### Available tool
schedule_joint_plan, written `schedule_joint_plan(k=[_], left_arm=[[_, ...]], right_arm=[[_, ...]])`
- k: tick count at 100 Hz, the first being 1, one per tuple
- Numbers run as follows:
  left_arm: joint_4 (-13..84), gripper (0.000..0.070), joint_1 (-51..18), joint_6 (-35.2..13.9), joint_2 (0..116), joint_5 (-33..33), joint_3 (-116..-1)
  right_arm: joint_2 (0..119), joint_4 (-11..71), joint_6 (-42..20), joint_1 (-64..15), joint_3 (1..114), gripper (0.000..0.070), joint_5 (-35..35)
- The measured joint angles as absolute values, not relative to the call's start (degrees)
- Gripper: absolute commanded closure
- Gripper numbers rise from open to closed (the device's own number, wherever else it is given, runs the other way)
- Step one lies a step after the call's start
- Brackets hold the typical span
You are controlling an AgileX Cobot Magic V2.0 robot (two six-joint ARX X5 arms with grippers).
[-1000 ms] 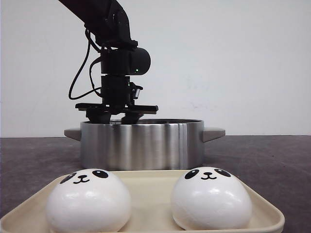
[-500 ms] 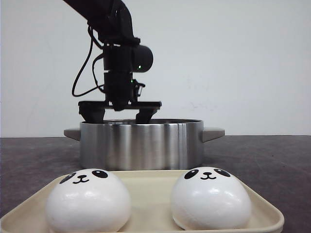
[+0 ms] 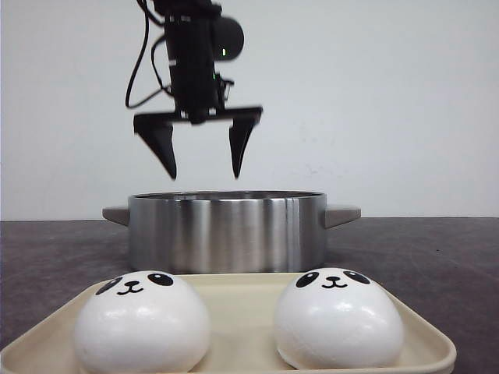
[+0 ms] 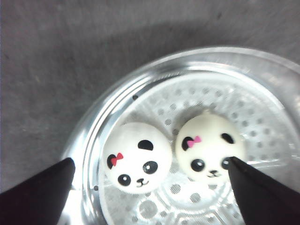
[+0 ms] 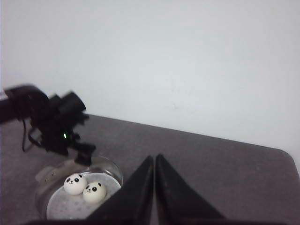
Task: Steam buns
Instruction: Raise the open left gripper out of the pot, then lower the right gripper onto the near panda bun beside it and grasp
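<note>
Two white panda buns sit on the cream tray (image 3: 234, 290) at the front, one on the left (image 3: 142, 322) and one on the right (image 3: 338, 319). Two more lie side by side on the perforated steamer plate inside the steel pot (image 3: 226, 231): one with a red bow (image 4: 137, 154) and one with a pink bow (image 4: 209, 147). They also show in the right wrist view (image 5: 75, 183) (image 5: 94, 191). My left gripper (image 3: 200, 174) hangs open and empty above the pot's left part. My right gripper (image 5: 154, 159) is shut and empty, held high and away from the pot.
The pot has two grey side handles, left (image 3: 115, 213) and right (image 3: 343, 213). The tray stands close in front of the pot on the dark grey table (image 3: 437, 257). A white wall is behind.
My left gripper has risen out of the pot, from its rim to well above it, with its fingers open and empty.
</note>
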State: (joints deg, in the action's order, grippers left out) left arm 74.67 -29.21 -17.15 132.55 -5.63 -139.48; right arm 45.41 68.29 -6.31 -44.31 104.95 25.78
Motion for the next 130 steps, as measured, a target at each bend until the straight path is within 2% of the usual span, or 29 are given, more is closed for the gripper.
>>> schedule_joint_plan(k=[14,25,42,53,69,84,97,113,126,130], left_arm=[[81.4,0.0063,-29.5,-17.1,132.9,-5.6,-151.0],[81.9,0.0064,-30.9,-17.0,133.3,-5.1,-164.5],[81.6,0.0069,-36.6,-15.6,127.9,-4.2,-177.9],[81.6,0.0076,-39.3,-13.1,121.4,-4.3,-178.0],[81.6,0.0083,-39.4,-11.0,113.4,-5.7,-177.9],[81.7,0.0186,-39.3,-9.8,105.7,-6.1,-177.9],[81.9,0.0186,-38.8,-8.8,98.2,-6.3,-177.4],[81.9,0.0186,-38.9,-8.3,85.0,-6.5,-166.6],[81.9,0.0186,-38.9,-8.1,72.8,-8.5,-151.8],[81.9,0.0186,-38.9,-8.0,68.9,-9.9,-146.6]], right_arm=[[45.4,68.2,-6.3,-44.3,101.4,0.0700,26.9],[45.4,66.5,-6.9,-44.3,96.6,0.0700,26.5],[45.8,62.0,-10.7,-44.3,89.0,0.0700,19.7],[47.6,60.3,-13.4,-44.3,86.2,0.0700,16.6],[51.9,59.6,-14.9,-44.3,85.7,0.0700,14.5],[56.9,58.5,-15.4,-44.3,85.7,0.0700,10.3],[61.0,57.9,-15.5,-44.3,85.7,0.0700,8.0],[64.8,57.7,-16.4,-44.3,85.7,0.0700,5.9],[66.9,60.4,-17.2,-44.3,85.7,0.0700,5.9],[67.4,61.9,-17.7,-44.3,85.7,0.0672,5.9]])
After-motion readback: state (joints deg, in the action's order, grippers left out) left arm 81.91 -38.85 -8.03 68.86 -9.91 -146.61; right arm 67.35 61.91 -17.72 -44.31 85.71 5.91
